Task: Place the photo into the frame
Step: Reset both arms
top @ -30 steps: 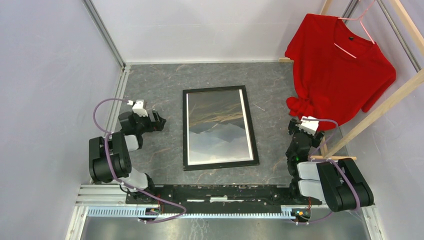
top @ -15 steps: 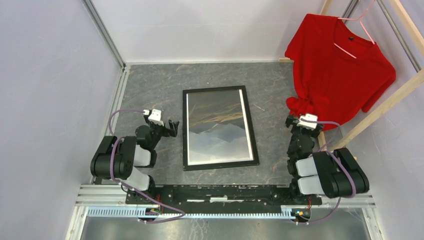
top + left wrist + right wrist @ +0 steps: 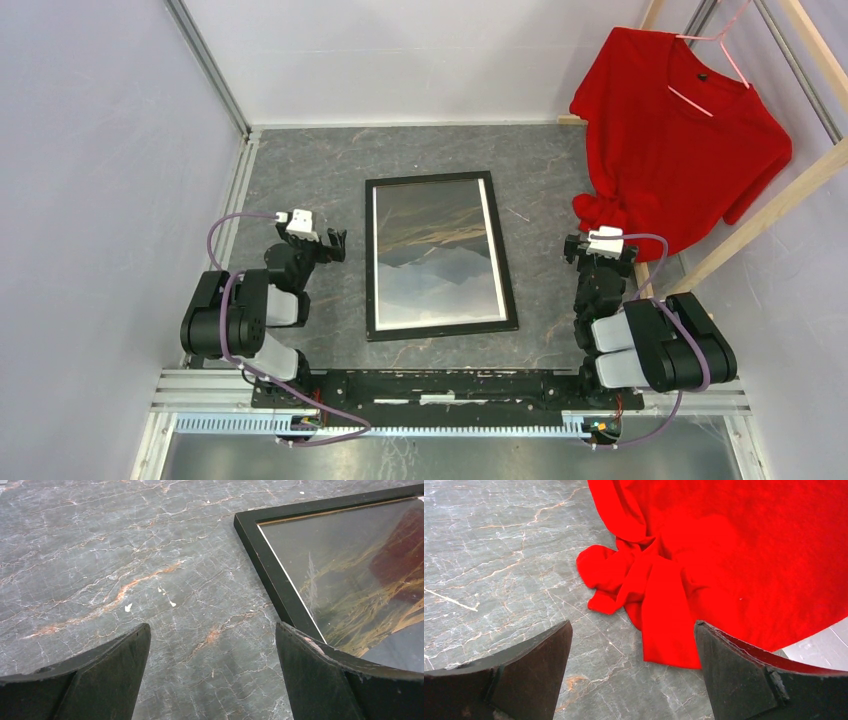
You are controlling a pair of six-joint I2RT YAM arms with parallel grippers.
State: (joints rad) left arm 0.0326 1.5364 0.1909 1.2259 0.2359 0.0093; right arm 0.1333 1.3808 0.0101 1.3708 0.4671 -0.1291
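The frame (image 3: 369, 262) lies flat on the grey marble table, black face up. The photo (image 3: 436, 255) sits inside it: dark golden sky, pale misty mountains. My left gripper (image 3: 330, 242) hovers just left of the frame's left rail, open and empty. In the left wrist view, bare table shows between my fingers (image 3: 212, 630), with the frame's corner (image 3: 265, 565) and the photo (image 3: 360, 575) at upper right. My right gripper (image 3: 600, 250) is right of the frame, open and empty. In the right wrist view it (image 3: 634, 625) points at the red shirt.
A red shirt (image 3: 680, 130) hangs on a pink hanger from a wooden rack (image 3: 770, 215) at back right. Its lower folds (image 3: 644, 580) rest on the table just beyond my right gripper. Walls close in the table at left and at the back.
My left arm rose slightly, and its gripper swung toward the frame's left rail. My right gripper shifted slightly left and back. Frame and photo have not moved.
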